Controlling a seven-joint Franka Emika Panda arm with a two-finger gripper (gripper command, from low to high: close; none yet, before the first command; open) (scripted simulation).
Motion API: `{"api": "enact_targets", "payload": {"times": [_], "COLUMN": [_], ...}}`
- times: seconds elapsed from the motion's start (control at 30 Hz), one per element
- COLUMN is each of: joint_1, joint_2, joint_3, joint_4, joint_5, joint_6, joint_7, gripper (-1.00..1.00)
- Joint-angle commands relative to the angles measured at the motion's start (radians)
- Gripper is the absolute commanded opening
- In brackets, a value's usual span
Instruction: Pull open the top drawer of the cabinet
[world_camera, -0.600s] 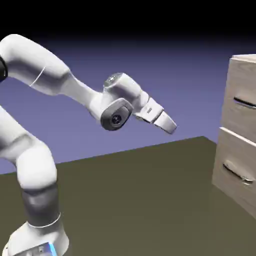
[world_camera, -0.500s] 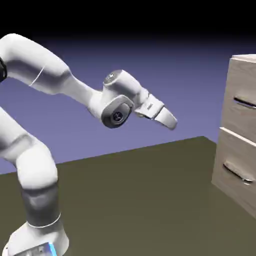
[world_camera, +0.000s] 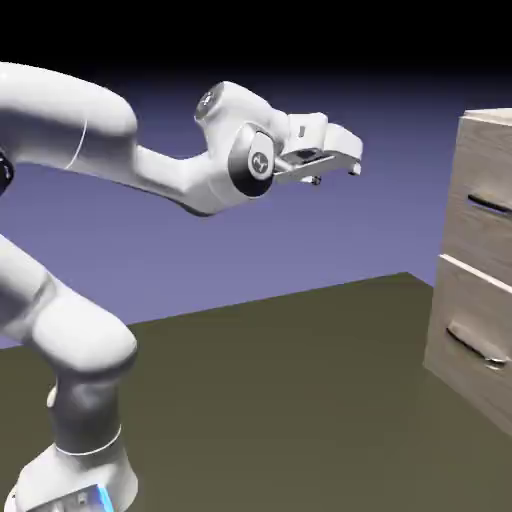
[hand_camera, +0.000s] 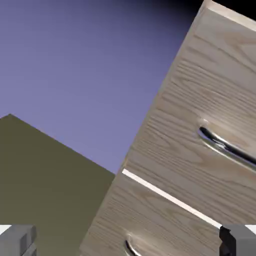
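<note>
The light wood-grain cabinet (world_camera: 478, 280) stands at the exterior view's right edge, with two stacked drawer fronts. Its top drawer (world_camera: 488, 185) is flush with the cabinet and carries a slim shiny silver bar handle (world_camera: 490, 204). My gripper (world_camera: 352, 162) hangs in mid-air well to the left of the top drawer, level with it and pointing toward it, touching nothing. In the hand view the cabinet (hand_camera: 165, 165) fills the tilted right half; the top drawer (hand_camera: 210, 105) and its handle (hand_camera: 227, 146) lie ahead. My fingertips (hand_camera: 17, 240) stand far apart with nothing between them, so the gripper is open.
The lower drawer (world_camera: 470, 330) has a like handle (world_camera: 475, 347) below the top one. The dark olive table (world_camera: 280, 400) stretches between the robot's base and the cabinet. A blue-violet backdrop lies behind.
The hand has risen and swung up from a downward tilt to nearly level, and has moved a little right toward the cabinet. The drawers have not moved.
</note>
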Motion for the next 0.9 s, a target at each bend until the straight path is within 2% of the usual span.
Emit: {"api": "enact_targets", "payload": {"times": [0.0, 0.87], "joint_1": [0.026, 0.704], "joint_2": [-0.006, -0.168], "joint_3": [-0.024, -0.635], "joint_4": [0.014, 0.388], "joint_5": [-0.044, -1.174], "joint_6": [-0.005, -0.137], "joint_7": [0.006, 0.162], "gripper": [0.00, 0.00]}}
